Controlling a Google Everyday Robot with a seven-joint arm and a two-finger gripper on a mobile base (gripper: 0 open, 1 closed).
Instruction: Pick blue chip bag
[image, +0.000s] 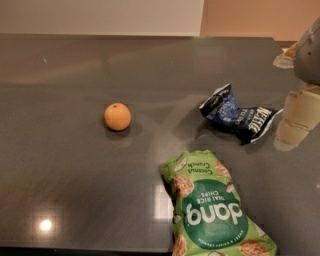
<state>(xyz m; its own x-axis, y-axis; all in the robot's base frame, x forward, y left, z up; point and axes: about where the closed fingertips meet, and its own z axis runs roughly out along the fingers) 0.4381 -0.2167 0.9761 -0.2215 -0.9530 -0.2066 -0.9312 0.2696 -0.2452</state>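
Jaws of the gripper (295, 122) are at the right edge of the frame: cream-coloured parts with a grey body above them. They stand fully open. Nothing seen in their hold.

Blue chip bag (237, 117) lies on the surface (75, 190) just left of the gripper. It is crumpled dark navy foil with white lettering and white edges. Its right end comes right up to the cream parts; touching or not, cannot tell. Bag is right of centre, about mid-depth on the surface.

Green chip bag (212, 210) lies nearer the camera, below and slightly left of the blue one, apart from it. It is bigger, its "dang" print reads upside down, and its lower end runs to the bottom of the frame.

Orange (117, 116) sits alone left of centre, well apart from both bags, roughly level with the blue one.

Surface is dark grey and glossy, with a small bright light spot near the lower left. Pale wall (100, 15) runs along the back. Small tan thing (285, 59) sits at the far right by the gripper body, too cut off to identify.
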